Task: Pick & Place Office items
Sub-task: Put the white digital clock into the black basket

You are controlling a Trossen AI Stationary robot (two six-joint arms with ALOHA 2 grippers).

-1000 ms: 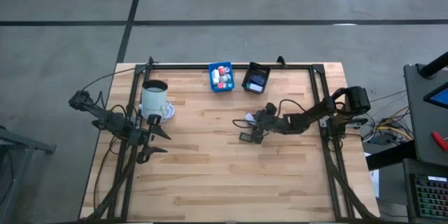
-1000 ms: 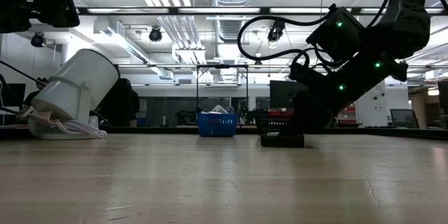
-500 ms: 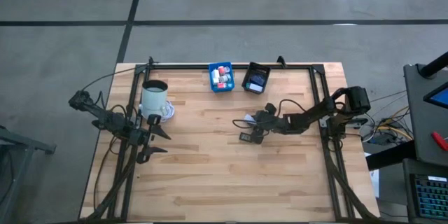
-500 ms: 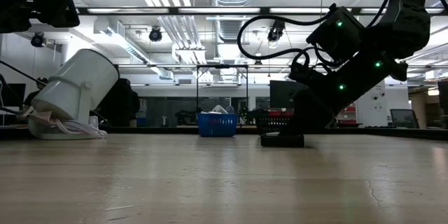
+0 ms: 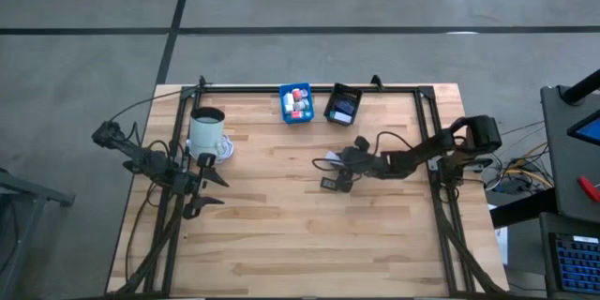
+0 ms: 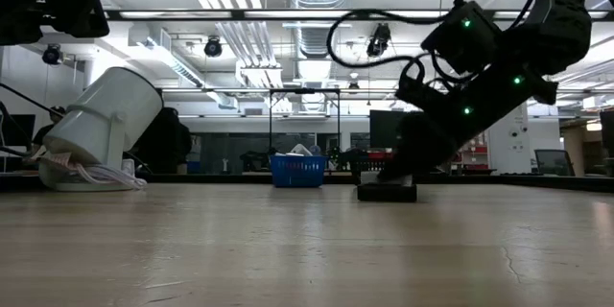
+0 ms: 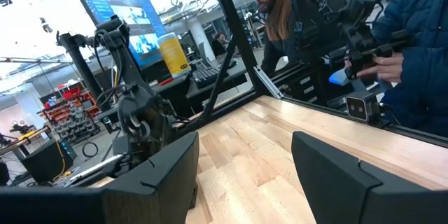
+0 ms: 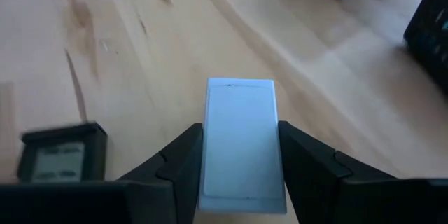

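A flat white rectangle (image 8: 241, 140), one of the office items, sits between the fingers of my right gripper (image 5: 336, 162), which is shut on it near the table's middle. A flat black rectangle (image 5: 330, 184) lies on the wood just nearer than the gripper; it also shows in the right wrist view (image 8: 61, 154) and the low view (image 6: 387, 192). More small items fill the blue bin (image 5: 296, 103) at the far edge. My left gripper (image 5: 217, 190) waits open at the table's left side, nothing between its fingers (image 7: 168, 175). My right gripper pinches the white rectangle by its two long sides (image 8: 210, 147) between its two fingers (image 8: 183, 154). The fingers slant down from the table's right side and lie along the rectangle. Its far end sticks out past the fingertips; whether it rests on the wood I cannot tell.
A black bin (image 5: 342, 105) stands beside the blue one at the far edge. A large white lamp-like cylinder sits tilted on a white stand (image 6: 86, 175) at the left. A black frame (image 5: 309, 87) rims the table. People (image 7: 413, 49) stand beyond the table.
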